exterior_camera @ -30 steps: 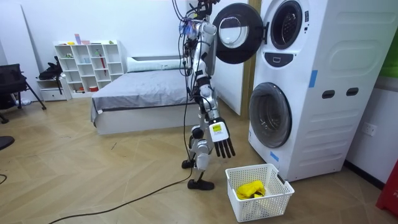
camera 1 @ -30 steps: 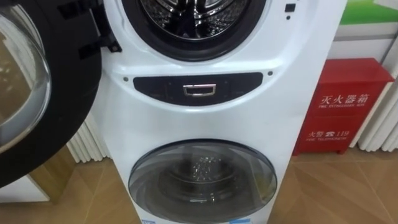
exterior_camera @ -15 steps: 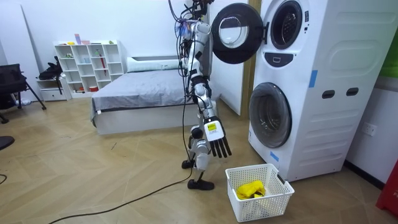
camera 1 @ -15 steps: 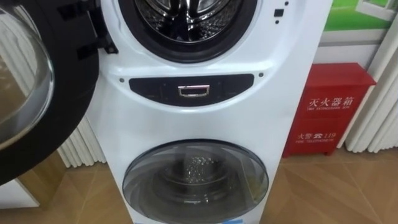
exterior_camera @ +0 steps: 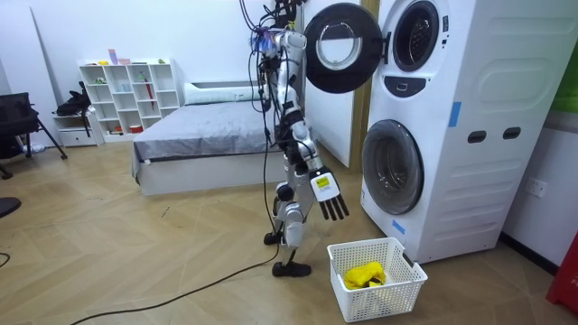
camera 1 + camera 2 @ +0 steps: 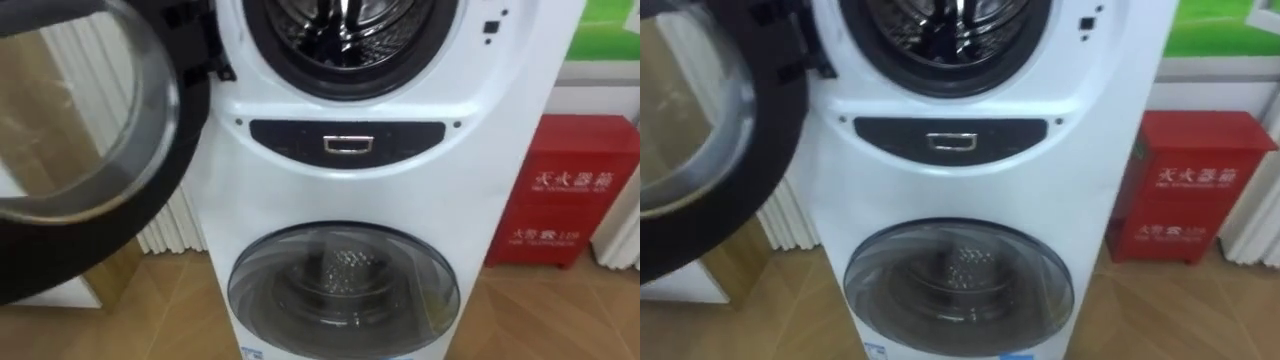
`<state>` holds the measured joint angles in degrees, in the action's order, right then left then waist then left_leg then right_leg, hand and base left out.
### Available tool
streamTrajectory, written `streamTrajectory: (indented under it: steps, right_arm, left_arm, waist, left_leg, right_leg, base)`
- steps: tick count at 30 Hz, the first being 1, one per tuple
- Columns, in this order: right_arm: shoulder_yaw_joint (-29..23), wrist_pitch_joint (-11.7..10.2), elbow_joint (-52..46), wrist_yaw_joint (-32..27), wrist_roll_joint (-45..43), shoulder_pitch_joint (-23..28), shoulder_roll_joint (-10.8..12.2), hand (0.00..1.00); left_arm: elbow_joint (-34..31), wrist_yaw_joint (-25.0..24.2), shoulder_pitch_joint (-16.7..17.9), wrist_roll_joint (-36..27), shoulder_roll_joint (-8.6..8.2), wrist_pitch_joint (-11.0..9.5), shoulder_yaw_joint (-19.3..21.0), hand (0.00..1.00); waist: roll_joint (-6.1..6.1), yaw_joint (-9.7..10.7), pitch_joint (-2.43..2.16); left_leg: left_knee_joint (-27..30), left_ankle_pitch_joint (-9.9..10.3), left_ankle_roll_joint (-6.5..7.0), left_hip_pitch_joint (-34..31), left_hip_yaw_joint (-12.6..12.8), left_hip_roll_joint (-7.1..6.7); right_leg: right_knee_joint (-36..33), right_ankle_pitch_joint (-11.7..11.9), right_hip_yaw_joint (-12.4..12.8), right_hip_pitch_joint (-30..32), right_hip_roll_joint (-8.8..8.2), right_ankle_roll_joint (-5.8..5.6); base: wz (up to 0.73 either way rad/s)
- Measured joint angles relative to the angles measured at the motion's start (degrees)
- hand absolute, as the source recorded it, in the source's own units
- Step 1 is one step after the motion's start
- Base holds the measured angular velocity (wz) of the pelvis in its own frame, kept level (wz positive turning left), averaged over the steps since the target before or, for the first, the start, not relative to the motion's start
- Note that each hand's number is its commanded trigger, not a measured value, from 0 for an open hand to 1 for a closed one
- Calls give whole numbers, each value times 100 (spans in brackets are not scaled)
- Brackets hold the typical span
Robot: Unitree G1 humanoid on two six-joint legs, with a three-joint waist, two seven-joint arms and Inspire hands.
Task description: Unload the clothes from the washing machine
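Clothes (image 5: 365, 274) lie in basket (image 5: 386, 298), below fingers (image 5: 335, 209) of right hand (image 5: 323, 187).

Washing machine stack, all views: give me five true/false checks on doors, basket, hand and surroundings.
1. The upper round black-rimmed door of the white stacked washing machine is swung open. True.
2. The lower round glass door is open too. False: it is closed.
3. The white plastic lattice basket on the floor holds a yellow cloth. True.
4. The right hand is curled round a garment. False: its fingers are straight and it holds nothing.
5. The red metal cabinet stands at the machine's left. False: it stands at its right in the eye views.
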<state>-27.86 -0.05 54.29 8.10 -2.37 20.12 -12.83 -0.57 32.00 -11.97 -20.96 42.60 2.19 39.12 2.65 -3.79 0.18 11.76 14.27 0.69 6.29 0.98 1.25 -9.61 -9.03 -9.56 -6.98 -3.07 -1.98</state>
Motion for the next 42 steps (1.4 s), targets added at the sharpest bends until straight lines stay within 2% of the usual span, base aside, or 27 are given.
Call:
streamTrajectory:
  steps: [1,2,3,4,5,8,11,15,18,20,22,24,26,27,29,30,31,33,34,36,37,38,39,40,42]
  right_arm:
    - [104,13,-42,45,-8,-49,13,0]
    - [231,21,-57,95,-8,-104,17,0]
    - [295,22,-57,116,-4,-129,20,0]
    - [416,23,-56,151,5,-173,21,0]
    - [429,38,-44,206,16,-233,44,0]
    - [525,86,-68,199,201,-317,47,0]
    - [697,166,-107,176,345,-306,52,0]
    - [914,292,-342,73,472,-314,47,0]
    - [1123,405,-319,62,464,-353,44,0]
    - [1304,503,-335,34,592,-420,41,0]
    - [1431,521,-351,-9,666,-551,49,0]
    - [1548,527,-413,-56,664,-737,56,0]
    - [1595,530,-549,-160,679,-885,66,0]
    - [1628,520,-589,-195,710,-897,67,0]
    - [1842,516,-576,-345,787,-886,73,0]
    - [1890,517,-572,-385,786,-888,72,0]
    - [1961,517,-572,-470,786,-889,78,0]
    - [2039,516,-548,-568,791,-907,103,0]
    - [2052,519,-546,-603,815,-938,145,0]
    - [2191,517,-519,-599,832,-1021,171,0]
    - [2234,516,-425,-573,824,-1079,195,0]
    - [2233,518,-328,-571,789,-1115,224,0]
    - [2233,518,-325,-574,779,-1100,236,0]
    - [2233,520,-324,-602,779,-1039,260,0]
    - [2218,516,-246,-653,889,-1003,249,0]
  left_arm:
    - [-588,-17,122,126,-160,11,0,0]
    - [-1111,-71,229,189,-412,34,-2,0]
    - [-1324,-144,254,188,-544,37,-9,0]
    - [-1667,-275,288,225,-746,39,-45,0]
    - [-1876,-412,288,289,-827,38,-99,0]
    - [-2221,-815,314,298,-854,33,-257,0]
    - [-2498,-1207,319,226,-871,31,-455,0]
    - [-2726,-1776,320,131,-938,32,-802,0]
    - [-2764,-2309,319,94,-1321,32,-1190,0]
    - [-2757,-2765,319,23,-1695,164,-1741,0]
    - [-2755,-3057,319,23,-1896,261,-2118,0]
    - [-2744,-3268,319,7,-1896,406,-2392,0]
    - [-2731,-3452,318,-129,-1896,537,-2645,0]
    - [-2714,-3491,317,-178,-1897,530,-2688,0]
    - [-2557,-3512,143,-400,-1924,502,-2877,0]
    - [-2480,-3512,98,-406,-1935,496,-2939,0]
    - [-2289,-3507,7,-435,-2024,469,-3043,0]
    - [-1919,-3477,-162,-426,-2252,380,-3244,0]
    - [-1652,-3462,-245,-447,-2420,304,-3307,0]
    - [-1209,-3393,-355,-546,-2548,227,-3515,0]
    - [-829,-3360,-385,-599,-2611,230,-3674,0]
    - [-319,-3333,-381,-581,-2695,274,-3891,0]
    - [-44,-3325,-376,-578,-2738,299,-3993,0]
    - [99,-3289,-266,-541,-2906,27,-4046,0]
    - [520,-3270,-235,-575,-2944,-253,-4139,0]
  waist:
    - [25,0,1]
    - [41,0,2]
    - [48,1,1]
    - [65,2,7]
    - [82,3,6]
    - [154,40,1]
    - [220,68,4]
    - [246,245,-10]
    - [270,376,-23]
    - [260,402,-22]
    - [240,423,-33]
    - [213,529,-17]
    - [176,659,-29]
    - [156,691,-24]
    - [33,782,-44]
    - [20,805,-36]
    - [4,856,-16]
    - [4,891,-10]
    - [-10,954,-1]
    - [14,1033,5]
    - [-21,1104,32]
    - [2,1163,18]
    - [-5,1183,22]
    - [-11,1184,21]
    - [-29,1153,28]
  left_leg:
    - [-1,-1,23,-10,-26,-13]
    - [3,-26,52,-44,-65,-37]
    - [8,-43,63,-63,-90,-69]
    - [8,-76,77,-82,-127,-105]
    - [13,-89,66,-99,-139,-121]
    - [79,-136,71,-205,-195,-202]
    - [78,-208,113,-262,-179,-211]
    - [-7,-263,124,-283,-128,-226]
    - [-28,-267,121,-251,-101,-211]
    - [-44,-271,116,-228,-14,-191]
    - [-45,-271,116,-278,60,-181]
    - [-66,-271,116,-286,168,-169]
    - [-118,-269,118,-277,312,-164]
    - [-120,-269,118,-268,361,-160]
    - [-119,-269,118,-230,400,-151]
    - [-119,-268,118,-209,410,-149]
    - [-119,-268,118,-155,444,-151]
    - [-145,-268,118,-79,533,-154]
    - [-173,-268,118,-69,551,-154]
    - [-248,-266,120,-62,637,-137]
    - [-294,-264,120,-41,668,-110]
    - [-359,-262,115,22,707,-107]
    - [-362,-258,108,38,732,-100]
    - [-372,-249,92,51,794,-72]
    - [-409,-243,67,146,884,-38]
  right_leg:
    - [-3,6,-4,-5,-32,-11]
    - [2,6,-11,1,-73,-12]
    - [4,4,-13,5,-91,-16]
    - [2,6,-13,5,-123,-26]
    - [3,6,-15,9,-143,-39]
    - [74,-25,-21,40,-174,-83]
    - [72,-18,1,117,-185,-129]
    - [60,44,16,193,-204,-76]
    - [55,46,14,203,-192,-73]
    - [-9,56,18,259,-187,-57]
    - [-60,56,50,329,-187,-57]
    - [-113,49,110,423,-185,-64]
    - [-113,49,174,490,-183,-65]
    - [-112,49,174,494,-184,-64]
    - [-111,49,158,468,-182,-65]
    - [-108,49,158,448,-182,-64]
    - [-101,49,178,393,-185,-65]
    - [-98,49,223,366,-186,-65]
    - [-102,49,224,375,-185,-65]
    - [-101,50,280,420,-162,-64]
    - [-106,54,308,433,-143,-58]
    - [-116,60,333,426,-124,-48]
    - [-114,65,349,417,-113,-43]
    - [-115,72,411,414,-80,-30]
    - [-117,84,473,396,-40,-11]
  base:
    - [14]
    - [18]
    - [20]
    - [15]
    - [11]
    - [11]
    - [1]
    - [-7]
    - [-5]
    - [-15]
    - [-23]
    - [-27]
    - [-27]
    - [-19]
    - [-9]
    - [0]
    - [-8]
    - [-13]
    - [-13]
    - [-12]
    - [-13]
    - [-15]
    - [-23]
    - [-27]
    - [-27]
